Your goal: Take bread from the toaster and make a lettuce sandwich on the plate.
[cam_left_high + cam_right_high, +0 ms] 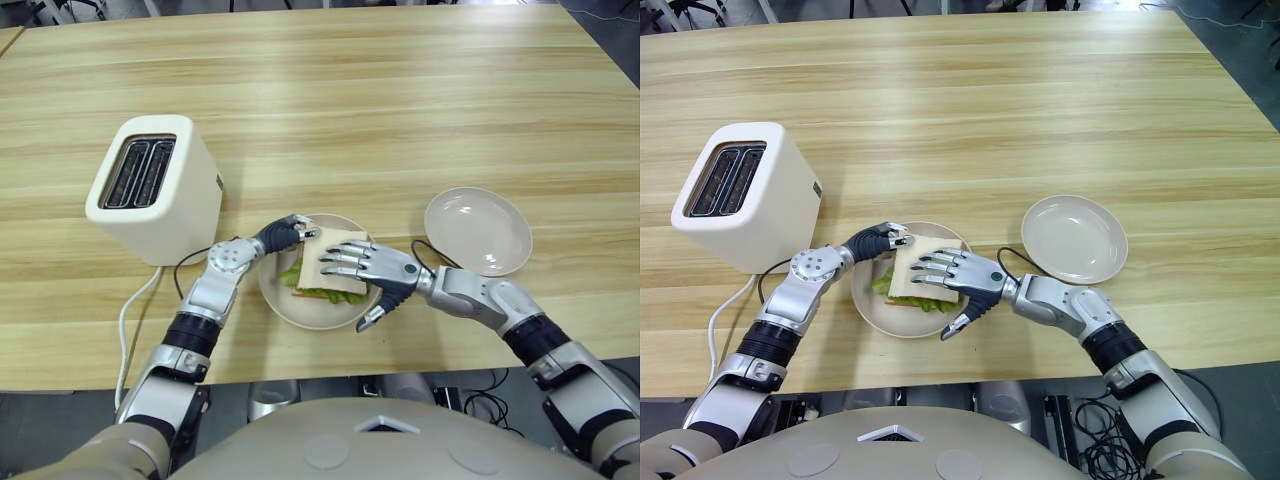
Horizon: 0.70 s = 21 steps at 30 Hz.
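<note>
A light wooden counter (pixel 400 100) is spread across the whole view. A second cream dish (pixel 478 230) is set on it at the right, and dark cables (pixel 1095 415) are seen below its near edge.

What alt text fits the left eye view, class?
Two robot hands meet at a lettuce sandwich on a plate: left hand at its far corner, right hand spread flat on top. A toaster stands left, a second plate right.
</note>
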Motion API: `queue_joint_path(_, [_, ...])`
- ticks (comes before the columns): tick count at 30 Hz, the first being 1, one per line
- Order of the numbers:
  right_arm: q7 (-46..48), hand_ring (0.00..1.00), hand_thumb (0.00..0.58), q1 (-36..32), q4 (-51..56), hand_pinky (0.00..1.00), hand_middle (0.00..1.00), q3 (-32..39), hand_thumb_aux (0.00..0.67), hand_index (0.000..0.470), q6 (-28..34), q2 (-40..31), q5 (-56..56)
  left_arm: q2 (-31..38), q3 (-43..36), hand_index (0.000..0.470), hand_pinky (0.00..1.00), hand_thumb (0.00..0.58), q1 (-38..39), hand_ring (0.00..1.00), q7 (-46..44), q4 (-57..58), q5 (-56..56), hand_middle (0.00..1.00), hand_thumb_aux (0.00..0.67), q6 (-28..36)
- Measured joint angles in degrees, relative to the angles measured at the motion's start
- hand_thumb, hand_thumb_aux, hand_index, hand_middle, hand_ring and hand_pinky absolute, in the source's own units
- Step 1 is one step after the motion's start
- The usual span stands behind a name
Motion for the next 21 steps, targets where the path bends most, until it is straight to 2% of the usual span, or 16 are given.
queue_joint_path(1, [2.1, 0.0, 0.0, 0.1, 0.0, 0.0, 0.0, 0.0, 0.0, 0.0, 0.2, 0.1, 1.9, 0.0, 0.0, 0.269, 1.0, 0.48, 0.0, 1.0, 0.1, 0.2, 0.2, 1.0, 0.391, -0.3])
queue_joint_path(2, [5.2, 0.0, 0.0, 0.3, -0.4, 0.0, 0.0, 0.0, 0.0, 0.0, 0.6, 0.1, 4.6, 0.1, -0.1, 0.119, 1.0, 0.261, 0.0, 1.0, 0.6, 0.2, 0.8, 1.0, 0.173, -0.6])
queue_joint_path(3, [7.9, 0.0, 0.0, 0.6, -1.1, 0.0, 0.0, 0.0, 0.0, 0.0, 1.0, 0.1, 6.8, 0.2, -0.3, 0.119, 1.0, 0.261, 0.0, 1.0, 1.1, 0.2, 1.7, 1.0, 0.173, -1.2])
queue_joint_path(4, [10.3, 0.0, 0.0, 0.8, -1.9, 0.0, 0.0, 0.0, 0.0, 0.0, 1.5, 0.0, 8.3, 0.4, -0.4, 0.0, 1.0, 0.0, 0.0, 1.0, 1.6, 0.2, 2.5, 1.0, 0.0, -1.8])
queue_joint_path(9, [16.7, 0.0, 0.0, 1.0, -4.1, 0.0, 0.0, -0.1, 0.0, 0.0, 3.0, -0.5, 12.5, 1.3, -0.3, 0.0, 1.0, 0.0, -0.3, 1.0, 7.9, -2.8, 8.2, 1.0, 0.0, -4.5])
queue_joint_path(13, [18.1, 0.0, 0.0, 2.1, -4.4, 0.0, 0.0, 0.0, 0.0, 0.0, 3.5, -1.1, 12.6, 5.5, 0.4, 0.0, 1.0, 0.0, -5.8, 1.0, 24.0, -12.5, 24.3, 1.0, 0.0, -6.1])
queue_joint_path(17, [18.1, 0.0, 0.0, 2.8, -4.7, 0.0, 0.0, -0.3, 0.0, 0.0, 3.6, -1.4, 12.5, 9.0, 0.9, 0.0, 1.0, 0.0, -7.0, 1.0, 39.5, -21.9, 44.8, 1.0, 0.0, -0.4])
queue_joint_path(21, [15.6, 0.0, 0.0, 2.7, -4.6, 0.0, 0.0, -0.9, 0.0, 0.0, 4.0, -1.4, 11.3, 8.0, 1.4, 0.0, 1.0, 0.0, -4.5, 1.0, 44.9, -27.8, 52.0, 1.0, 0.0, 2.2])
